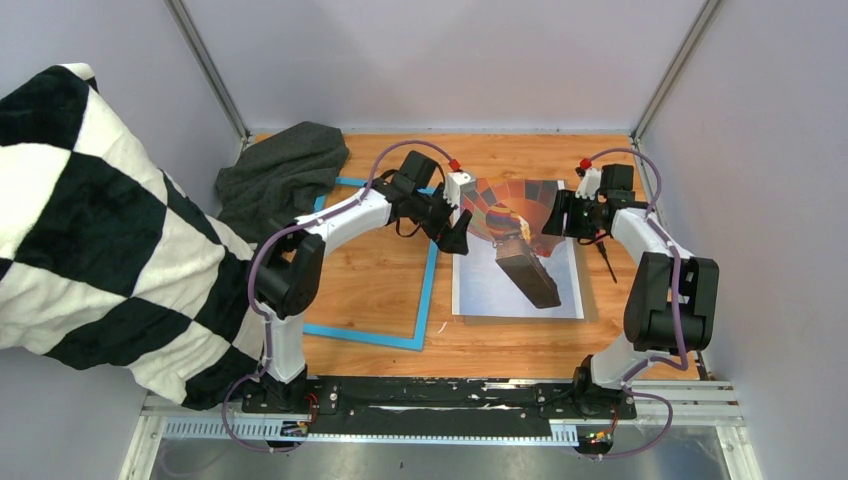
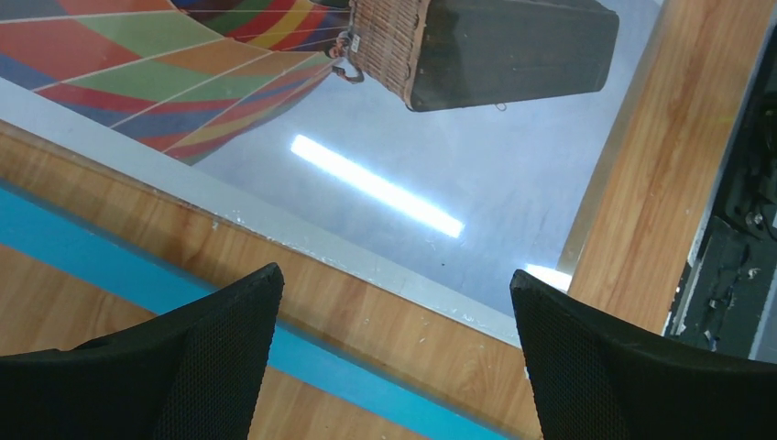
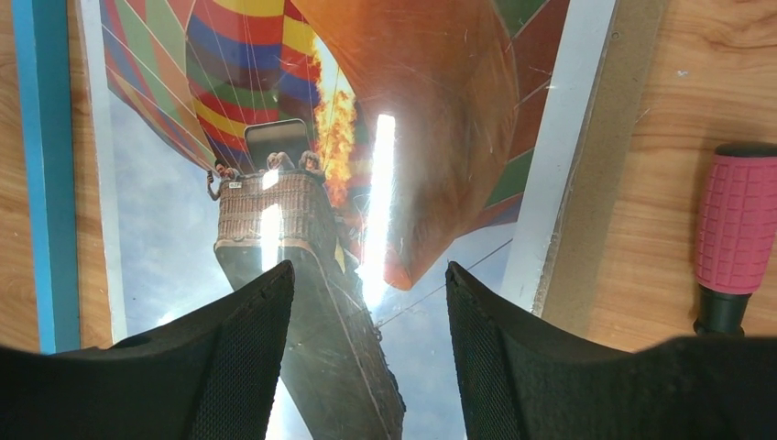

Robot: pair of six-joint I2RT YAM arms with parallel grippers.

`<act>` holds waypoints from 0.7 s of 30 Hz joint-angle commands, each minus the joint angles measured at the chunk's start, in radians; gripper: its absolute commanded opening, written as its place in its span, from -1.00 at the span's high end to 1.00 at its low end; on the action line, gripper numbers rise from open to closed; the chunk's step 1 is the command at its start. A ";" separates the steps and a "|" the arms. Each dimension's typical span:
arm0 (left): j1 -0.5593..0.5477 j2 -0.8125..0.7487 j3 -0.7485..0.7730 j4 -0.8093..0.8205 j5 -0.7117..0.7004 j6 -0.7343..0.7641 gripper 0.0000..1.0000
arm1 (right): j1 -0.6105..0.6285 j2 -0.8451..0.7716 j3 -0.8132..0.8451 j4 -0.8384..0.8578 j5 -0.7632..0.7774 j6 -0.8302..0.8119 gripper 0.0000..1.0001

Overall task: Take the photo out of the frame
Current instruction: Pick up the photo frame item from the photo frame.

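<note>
I note the left gripper (image 2: pixel 394 275) and right gripper (image 3: pixel 368 270) both spread and empty, above the photo (image 1: pixel 490 290). It lies flat, outside the frame (image 1: pixel 365 337) beside the left one. Removal looks done.

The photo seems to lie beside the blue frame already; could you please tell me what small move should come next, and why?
Probably lift both arms clear. The photo lies flat, wholly outside the frame, and the left gripper and right gripper hang open above it, holding nothing, so little seems left to do.
</note>
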 commanded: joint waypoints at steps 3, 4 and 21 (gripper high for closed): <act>-0.019 0.016 -0.033 0.040 0.074 -0.065 -0.88 | -0.026 0.018 0.006 -0.035 0.029 -0.009 -0.26; -0.021 0.023 -0.035 0.045 0.072 -0.072 -0.88 | -0.028 0.019 0.007 -0.036 0.033 -0.008 -0.26; -0.026 0.092 -0.030 0.061 -0.056 -0.173 -0.92 | -0.061 0.038 0.004 -0.035 0.045 0.000 -0.25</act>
